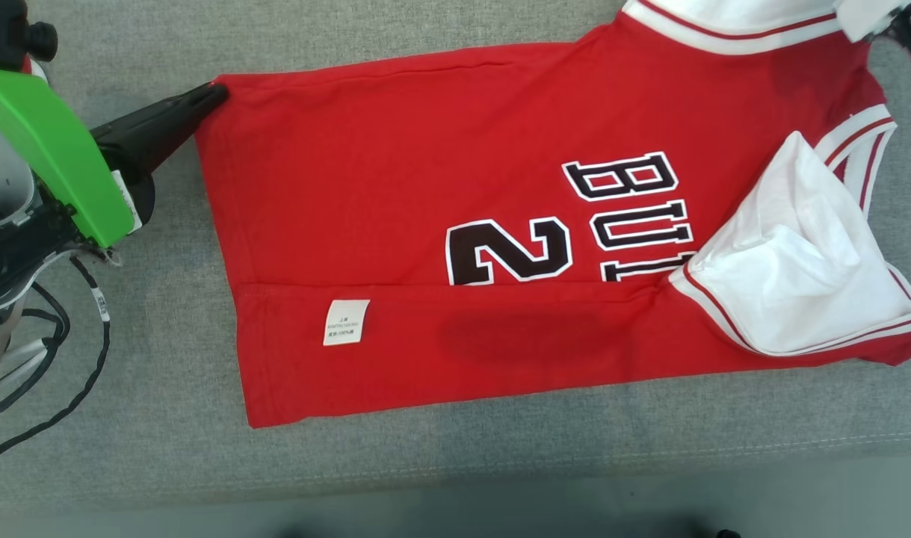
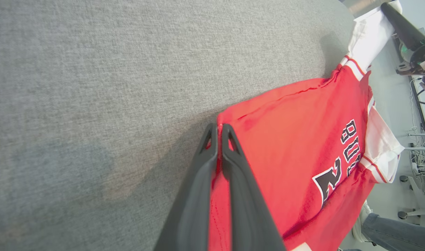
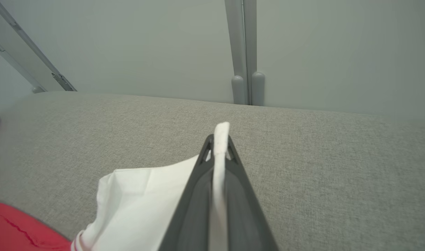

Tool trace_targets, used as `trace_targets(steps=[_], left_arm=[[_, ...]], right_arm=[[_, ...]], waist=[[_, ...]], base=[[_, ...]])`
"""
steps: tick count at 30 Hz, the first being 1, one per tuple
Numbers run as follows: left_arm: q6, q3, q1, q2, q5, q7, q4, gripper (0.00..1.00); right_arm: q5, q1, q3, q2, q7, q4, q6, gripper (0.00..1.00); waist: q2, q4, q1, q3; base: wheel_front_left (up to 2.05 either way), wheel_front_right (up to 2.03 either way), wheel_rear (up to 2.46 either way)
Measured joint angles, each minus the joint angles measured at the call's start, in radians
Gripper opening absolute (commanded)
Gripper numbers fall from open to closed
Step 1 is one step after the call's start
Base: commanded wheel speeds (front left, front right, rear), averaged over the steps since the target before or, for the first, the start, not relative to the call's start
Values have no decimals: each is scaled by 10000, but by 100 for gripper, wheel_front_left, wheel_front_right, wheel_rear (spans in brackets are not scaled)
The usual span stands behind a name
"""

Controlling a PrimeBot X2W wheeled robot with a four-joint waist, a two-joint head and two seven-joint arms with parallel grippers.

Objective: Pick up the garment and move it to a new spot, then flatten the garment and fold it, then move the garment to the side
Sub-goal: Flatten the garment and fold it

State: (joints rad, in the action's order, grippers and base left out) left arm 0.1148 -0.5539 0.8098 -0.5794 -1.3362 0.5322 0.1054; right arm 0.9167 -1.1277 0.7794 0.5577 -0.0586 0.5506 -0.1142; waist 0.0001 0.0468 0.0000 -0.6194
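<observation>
Garment on cushion, left end effector pinching its corner

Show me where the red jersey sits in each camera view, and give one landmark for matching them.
Head view: jersey spread across the centre, left gripper shut on its upper-left corner.
Left wrist view: jersey runs from bottom centre to the upper right.
Right wrist view: jersey shows red in the bottom-left corner.
Shared landmark: white sleeve, pinched by the right gripper.
</observation>
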Motion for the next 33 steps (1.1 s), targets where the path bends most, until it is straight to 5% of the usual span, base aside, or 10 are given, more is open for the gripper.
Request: trace_targets(steps=[33], left_arm=[[96,290,-3040,-150,-75,-2155,-761,0]], right_arm=[[819,4244,-201,1455,-1756,-2949,-58,0]], waist=[[0,-413,0,1887]], base=[[0,0,0]])
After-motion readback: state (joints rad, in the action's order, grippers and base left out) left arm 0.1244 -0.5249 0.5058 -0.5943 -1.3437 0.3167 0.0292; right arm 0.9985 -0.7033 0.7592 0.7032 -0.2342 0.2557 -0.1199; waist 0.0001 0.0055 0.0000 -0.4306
